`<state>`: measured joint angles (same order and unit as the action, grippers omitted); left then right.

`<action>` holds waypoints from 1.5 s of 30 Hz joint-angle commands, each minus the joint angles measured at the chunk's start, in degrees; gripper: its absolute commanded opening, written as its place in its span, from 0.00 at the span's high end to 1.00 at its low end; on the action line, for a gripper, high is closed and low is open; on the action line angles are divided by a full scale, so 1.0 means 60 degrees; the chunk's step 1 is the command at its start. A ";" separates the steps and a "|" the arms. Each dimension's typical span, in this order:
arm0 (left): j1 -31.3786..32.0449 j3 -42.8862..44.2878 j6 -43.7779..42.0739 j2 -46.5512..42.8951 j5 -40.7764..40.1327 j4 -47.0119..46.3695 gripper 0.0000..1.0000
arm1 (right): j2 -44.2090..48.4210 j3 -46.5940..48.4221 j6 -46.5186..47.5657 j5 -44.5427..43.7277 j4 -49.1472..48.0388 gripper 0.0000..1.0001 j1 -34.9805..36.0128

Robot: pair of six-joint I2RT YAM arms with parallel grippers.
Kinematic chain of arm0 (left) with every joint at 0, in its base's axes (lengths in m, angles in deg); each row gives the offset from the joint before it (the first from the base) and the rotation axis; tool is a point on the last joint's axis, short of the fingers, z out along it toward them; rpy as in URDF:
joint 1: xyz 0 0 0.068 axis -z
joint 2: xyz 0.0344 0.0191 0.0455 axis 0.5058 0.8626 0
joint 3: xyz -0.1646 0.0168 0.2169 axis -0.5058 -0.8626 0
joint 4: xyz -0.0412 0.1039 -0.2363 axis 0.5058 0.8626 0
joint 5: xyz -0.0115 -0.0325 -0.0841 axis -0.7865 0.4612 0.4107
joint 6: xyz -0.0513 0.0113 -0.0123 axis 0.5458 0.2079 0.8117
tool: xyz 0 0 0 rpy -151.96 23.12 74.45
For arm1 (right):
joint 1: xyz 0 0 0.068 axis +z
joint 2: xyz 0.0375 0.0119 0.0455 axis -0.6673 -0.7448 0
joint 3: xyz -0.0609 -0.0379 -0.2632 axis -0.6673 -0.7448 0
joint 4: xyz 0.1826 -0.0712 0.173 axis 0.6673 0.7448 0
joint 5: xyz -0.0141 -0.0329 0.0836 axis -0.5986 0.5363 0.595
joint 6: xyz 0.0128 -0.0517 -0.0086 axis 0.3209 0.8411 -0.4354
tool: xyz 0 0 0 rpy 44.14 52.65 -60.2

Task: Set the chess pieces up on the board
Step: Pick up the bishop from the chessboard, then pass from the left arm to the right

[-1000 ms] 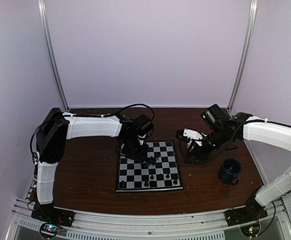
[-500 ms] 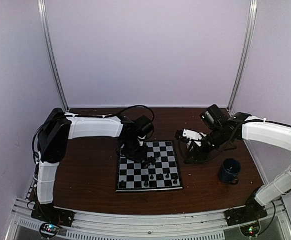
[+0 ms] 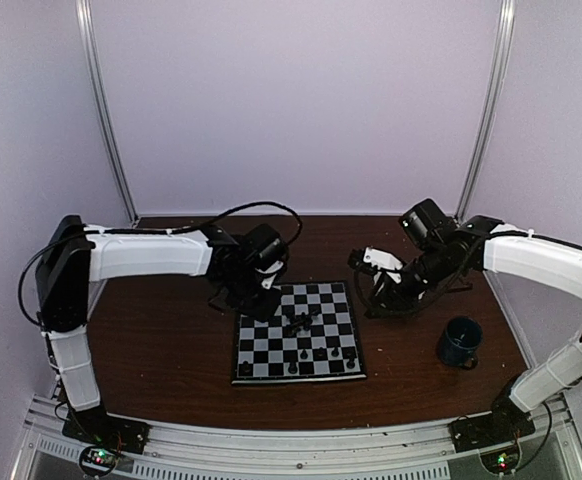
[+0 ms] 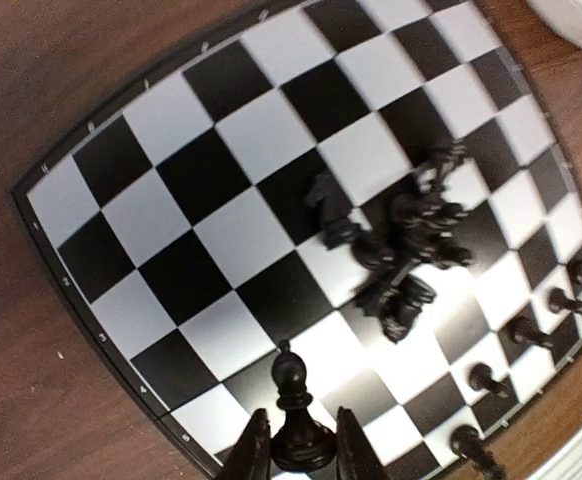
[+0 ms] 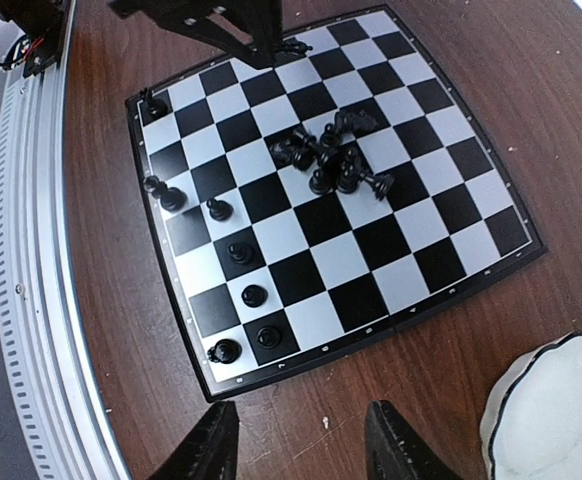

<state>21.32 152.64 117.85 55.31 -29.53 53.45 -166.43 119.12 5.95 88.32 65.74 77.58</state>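
The board (image 3: 301, 379) lies mid-table. A heap of toppled black chess pieces (image 3: 298, 322) sits on its centre squares, also in the left wrist view (image 4: 411, 240) and the right wrist view (image 5: 331, 155). Several more stand upright in a row along the near edge (image 5: 241, 250). My left gripper (image 4: 296, 445) is shut on the base of one black piece with a knobbed head (image 4: 293, 400), over the board's far-left corner (image 3: 261, 302). My right gripper (image 5: 296, 445) hangs open over bare wood beside the board's right edge (image 3: 376, 290), holding nothing.
A dark blue mug (image 3: 459, 342) stands right of the board near the right arm. A white scalloped bowl (image 5: 551, 400) shows at the lower right of the right wrist view. Metal rails run along the table's near edge (image 3: 291, 445).
My left gripper has closed on one piece and risen a little over the board's far-left corner. The right arm has barely moved.
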 commanded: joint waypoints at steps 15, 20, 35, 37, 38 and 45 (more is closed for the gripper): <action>0.0435 -0.2307 -0.2605 -0.3869 0.3259 -0.5066 0.82 | -0.2593 0.4343 -0.2221 0.4259 0.1881 0.51 -0.0227; 0.0547 -0.2316 -0.2671 -0.3839 0.3251 -0.5239 0.82 | -0.3401 0.4855 -0.3512 0.5732 0.1504 0.48 -0.0201; 0.0704 -0.2148 -0.2715 -0.3741 0.3399 -0.5345 0.82 | -0.3695 0.4598 -0.5075 0.6356 0.0139 0.51 0.0036; 0.0725 -0.2167 -0.2705 -0.3735 0.3395 -0.5390 0.82 | -0.3741 0.4575 -0.5177 0.6353 0.0055 0.52 0.0061; 0.0732 -0.2176 -0.2697 -0.3740 0.3402 -0.5402 0.82 | -0.3764 0.4586 -0.5230 0.6351 0.0010 0.53 0.0075; 0.0787 -0.2201 -0.2692 -0.3748 0.3331 -0.5482 0.82 | -0.3881 0.4570 -0.5339 0.6345 -0.0063 0.58 0.0276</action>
<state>25.69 138.89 102.62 33.24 -10.10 23.57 -189.08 146.59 -25.26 125.21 66.81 78.28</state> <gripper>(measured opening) 0.188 0.433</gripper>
